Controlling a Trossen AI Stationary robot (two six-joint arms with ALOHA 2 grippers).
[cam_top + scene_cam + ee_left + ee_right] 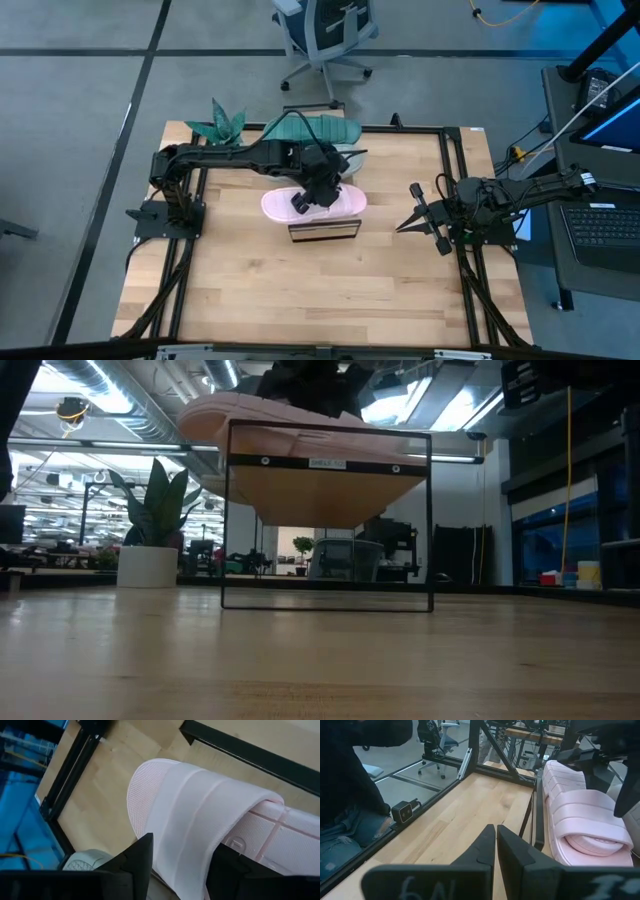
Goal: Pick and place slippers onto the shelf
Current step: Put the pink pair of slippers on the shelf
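wooden tabletop (pixel 300 290), ribbed rubbery pink slipper (pixel 345 201)

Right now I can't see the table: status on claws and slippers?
Left claw open astride pink slipper, which lies on shelf. Right claw shut, waiting at table's right side. Teal slipper, grey slipper also shelved.

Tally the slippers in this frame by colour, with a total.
pink slipper, lying on the shelf with the left pincer over it: 1
teal green slipper, at the shelf's far edge: 1
light grey slipper, mostly hidden behind the left arm: 1
Total: 3
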